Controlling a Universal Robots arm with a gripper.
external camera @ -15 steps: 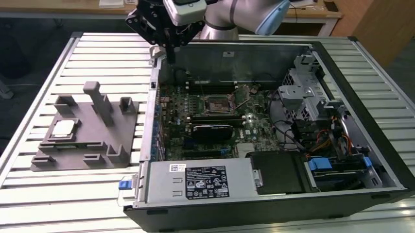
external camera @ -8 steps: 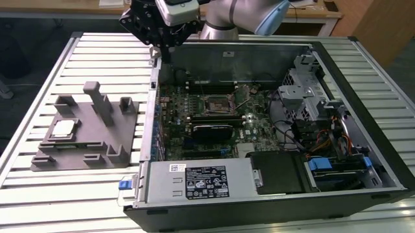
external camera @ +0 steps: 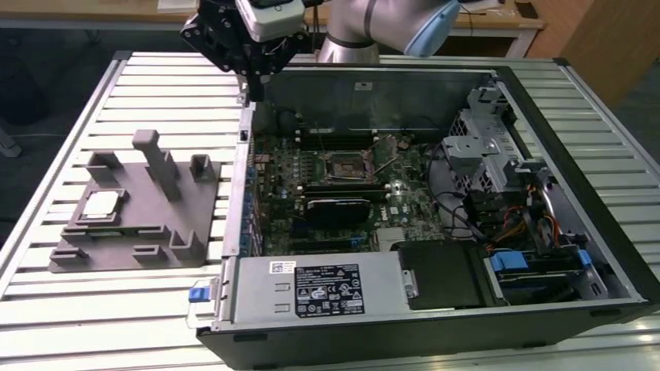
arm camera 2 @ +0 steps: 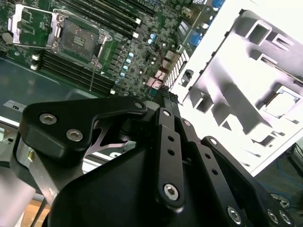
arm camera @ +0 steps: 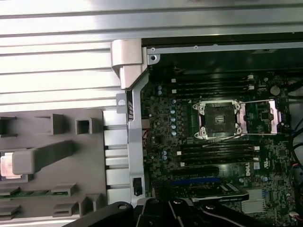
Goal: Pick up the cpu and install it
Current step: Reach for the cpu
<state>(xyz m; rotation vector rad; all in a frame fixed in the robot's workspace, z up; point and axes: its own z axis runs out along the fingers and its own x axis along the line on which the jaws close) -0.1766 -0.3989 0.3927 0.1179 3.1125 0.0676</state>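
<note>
**Exterior view:** my tool (external camera: 250,94), fingers drawn together on nothing, hangs over the back corner of the open computer case (external camera: 577,108). The cpu (external camera: 100,203) lies flat in the grey fixture (external camera: 154,232) on the bench (external camera: 165,85), well apart from the tool. A white printed label (external camera: 330,287) marks the power supply; I leave its text unread.

**Second wrist view:** the closed fingertips point down near the case wall, and the cpu (arm camera 2: 280,101) shows pale in its recess.

**First wrist view:** the empty socket (arm camera: 220,119) waits with its retention plate swung open, and the cpu (arm camera: 6,165) rests in the fixture beside the case.

By my judgement, the pick-up wants a level, centred grip on the chip's edges, never on its face.
</note>
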